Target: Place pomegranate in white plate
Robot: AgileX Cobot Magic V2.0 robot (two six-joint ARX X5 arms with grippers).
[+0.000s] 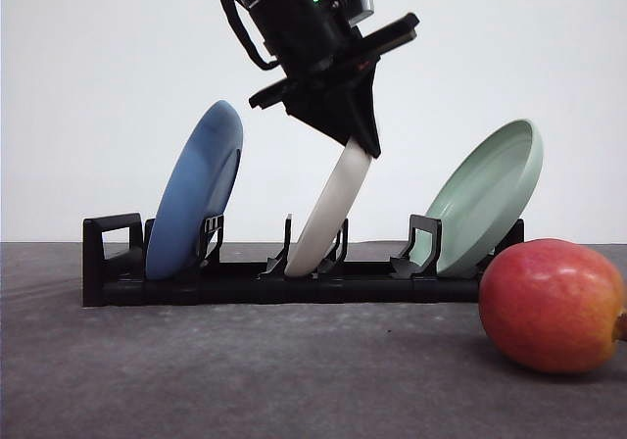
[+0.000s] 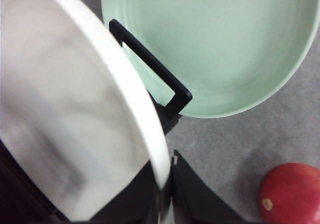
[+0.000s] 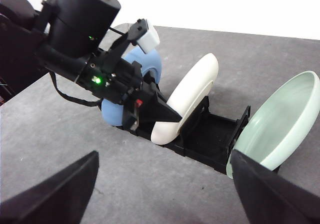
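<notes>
The white plate (image 1: 328,214) leans on edge in the middle slot of a black rack (image 1: 245,287). From above, my left gripper (image 1: 361,143) is shut on the plate's upper rim. The left wrist view has that rim (image 2: 150,134) running down between the dark fingers (image 2: 195,199). The right wrist view takes in the left gripper (image 3: 170,115) against the white plate (image 3: 192,91). The pomegranate (image 1: 554,307), red blending to orange, rests on the table at the front right, near the rack's right end; it is also in the left wrist view (image 2: 292,194). My right gripper (image 3: 164,184) hovers open, holding nothing.
A blue plate (image 1: 196,189) stands in the rack's left slot and a pale green plate (image 1: 485,199) in the right slot, just behind the pomegranate. The grey table (image 1: 245,370) stretches open in front of the rack.
</notes>
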